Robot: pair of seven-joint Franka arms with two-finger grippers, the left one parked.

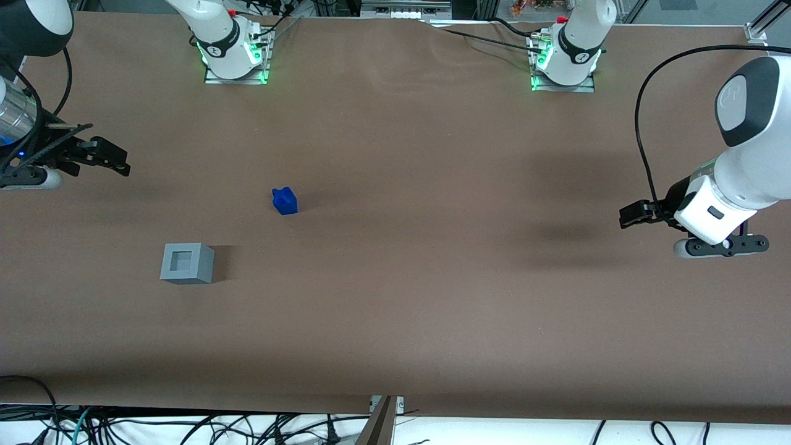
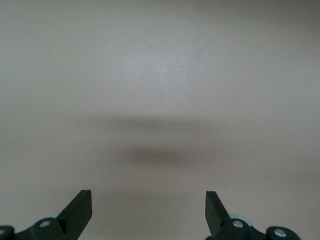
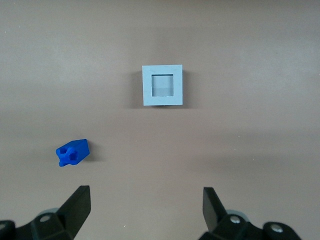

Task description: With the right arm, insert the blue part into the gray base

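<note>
On a matte brown table covering, a small bright-blue part sits alone left of centre in the front frame, its blocky plastic body showing small bumps along its upper side. Lower in the frame and nearer the camera, toward the working arm's end of the table, stands the gray base, a smooth light-gray cube with crisp edges and a square recess sunk into its top face. The two pieces are apart, neither touching the other.

At the left edge of the front frame, the right arm, white with a dark-gray cover and a shiny silver wrist ring lit by a blue point, holds its black gripper above the table, well apart from both pieces. Seen from its own wrist camera, the gripper has its two black fingers spread wide with nothing between them; the blue part and the gray base both lie on bare table ahead of it.

No readable writing shows on either piece.
</note>
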